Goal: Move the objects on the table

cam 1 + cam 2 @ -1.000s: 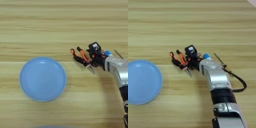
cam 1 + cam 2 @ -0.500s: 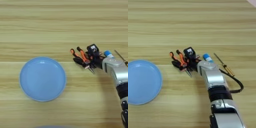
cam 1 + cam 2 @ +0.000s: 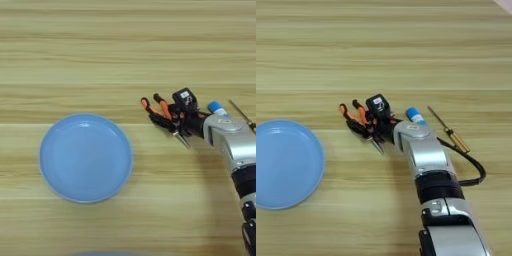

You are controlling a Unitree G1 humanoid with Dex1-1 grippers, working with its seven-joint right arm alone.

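Beside the plate (image 3: pixel 86 157), end effector (image 3: pixel 167 117) over pliers (image 3: pixel 159 111)

Readable text: none.
Gripper (image 3: pixel 372 131) top: small pale patch, too small to read.
Glue stick (image 3: pixel 415 116) label: not legible.

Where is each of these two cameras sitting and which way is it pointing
Left eye view: on the robot's head, looking down at the table; the silver forearm enters at the right edge, right gripper at the pliers.
Right eye view: beside it, same downward look, reaching further right; more of the arm shows, plus a screwdriver.
Shared: blue plate, pliers, glue stick, gripper.
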